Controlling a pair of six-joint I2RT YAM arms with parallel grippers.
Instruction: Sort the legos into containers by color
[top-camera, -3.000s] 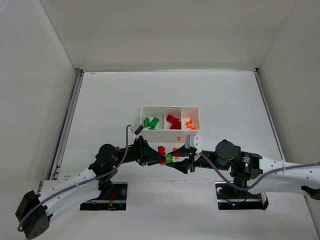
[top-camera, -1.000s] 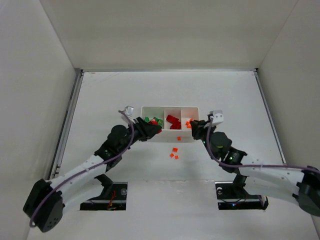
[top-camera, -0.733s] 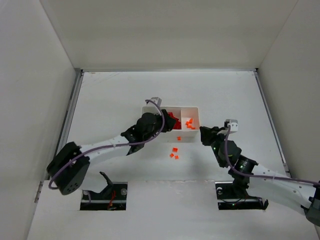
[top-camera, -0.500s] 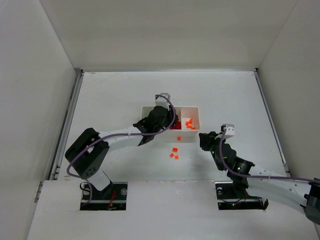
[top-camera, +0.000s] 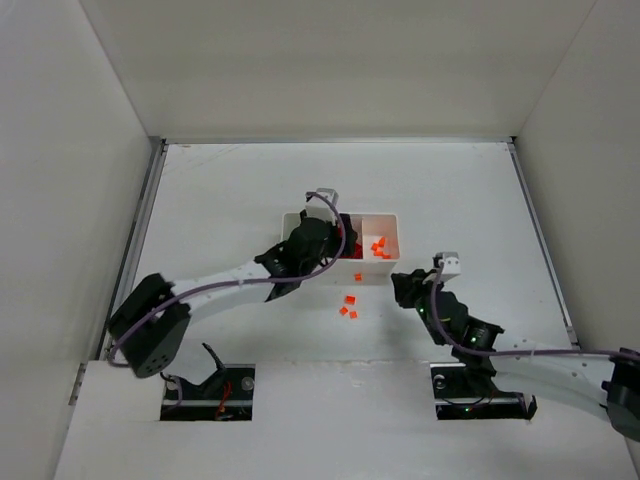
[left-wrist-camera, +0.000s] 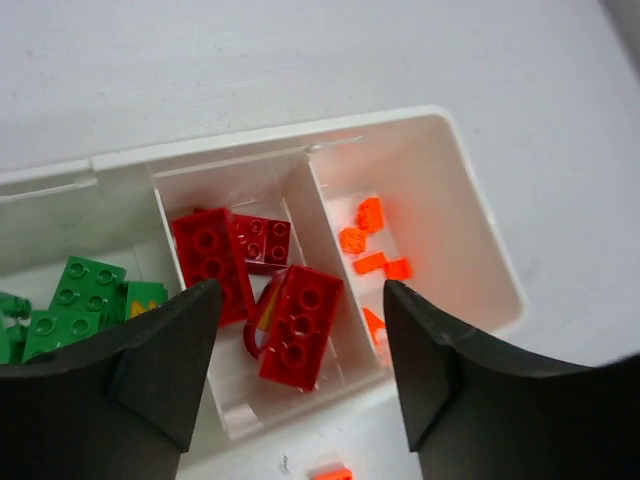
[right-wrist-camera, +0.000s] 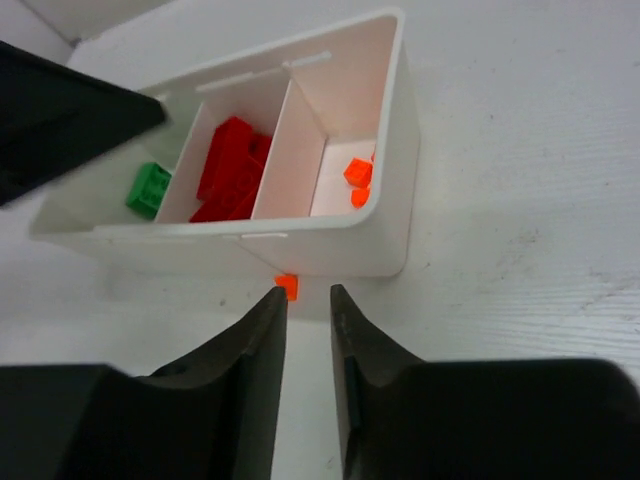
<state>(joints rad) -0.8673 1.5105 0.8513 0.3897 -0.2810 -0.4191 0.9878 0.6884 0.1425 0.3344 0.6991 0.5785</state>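
The white tray (top-camera: 392, 222) has three compartments. In the left wrist view (left-wrist-camera: 470, 230) green legos (left-wrist-camera: 80, 300) lie in its left one, red legos (left-wrist-camera: 300, 325) in the middle one and tiny orange pieces (left-wrist-camera: 365, 240) in the right one. My left gripper (left-wrist-camera: 300, 380) hangs open and empty over the middle compartment (top-camera: 332, 245). My right gripper (right-wrist-camera: 305, 300) is low at the tray's front right corner (top-camera: 400, 285), its jaws a narrow gap apart and empty. A loose orange piece (right-wrist-camera: 287, 286) lies just ahead of its left finger, against the tray wall (right-wrist-camera: 330, 250).
Several loose orange pieces (top-camera: 349, 306) lie on the white table in front of the tray, one close to its wall (top-camera: 357, 277). White walls enclose the table on the left, back and right.
Both grippers left the spot in front of the tray, and its red and green bricks are gone. The left gripper swept from the green to the red compartment. The right gripper drew back off the tray.
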